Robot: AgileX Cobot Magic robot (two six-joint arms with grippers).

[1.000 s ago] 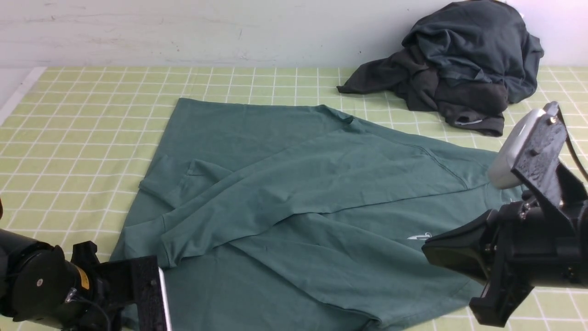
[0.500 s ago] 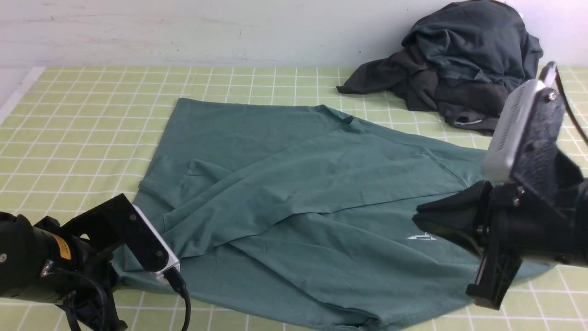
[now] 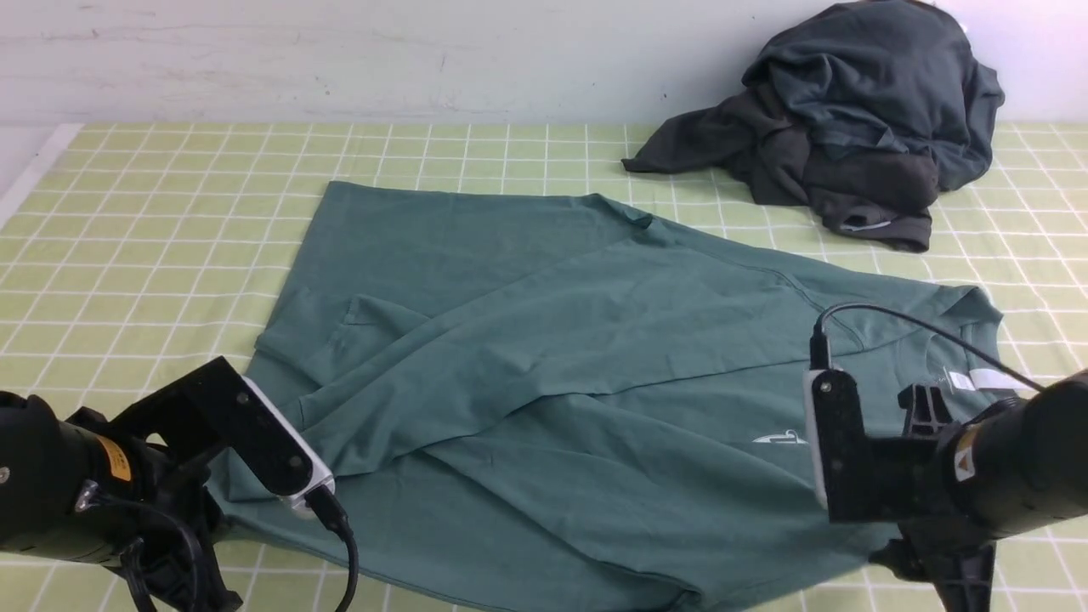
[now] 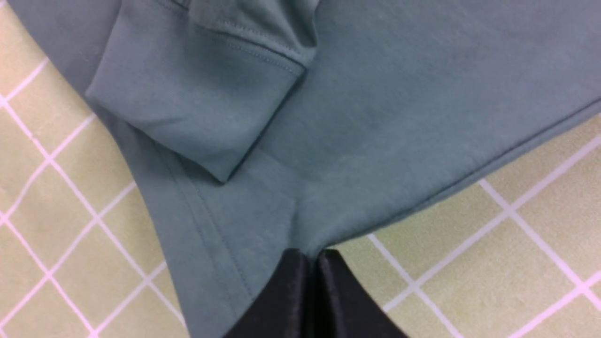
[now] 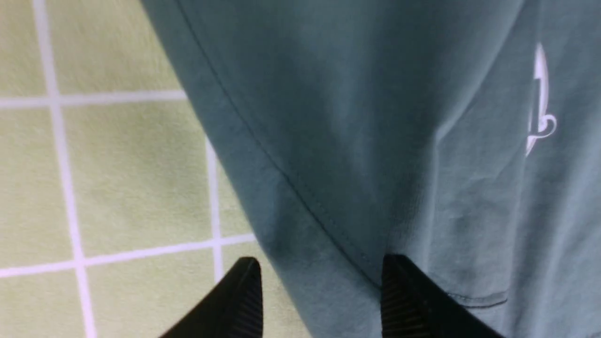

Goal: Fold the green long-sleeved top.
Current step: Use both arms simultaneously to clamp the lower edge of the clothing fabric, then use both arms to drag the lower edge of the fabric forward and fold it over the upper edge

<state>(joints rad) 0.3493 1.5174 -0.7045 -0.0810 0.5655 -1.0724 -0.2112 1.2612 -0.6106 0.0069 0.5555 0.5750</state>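
The green long-sleeved top (image 3: 544,357) lies spread on the checked table, both sleeves folded across its body. Its white chest logo (image 3: 778,439) and neck label (image 3: 977,380) face up at the right. My left gripper (image 4: 312,256) is shut on the top's (image 4: 375,117) hem corner at the near left, with a sleeve cuff (image 4: 197,103) lying just beyond. My right gripper (image 5: 319,270) is open and low at the near right. It straddles a seamed edge of the top (image 5: 375,117), one finger over cloth and one over the table, close to the logo (image 5: 540,108).
A heap of dark charcoal and slate garments (image 3: 850,119) sits at the back right against the wall. The table's left edge (image 3: 34,178) runs along the far left. The yellow-green checked cover (image 3: 170,212) shows around the top.
My left gripper shut on the hem corner and lifted it; the near-left hem shifted back. My right arm dropped from over the collar to the near edge, jaws opened.
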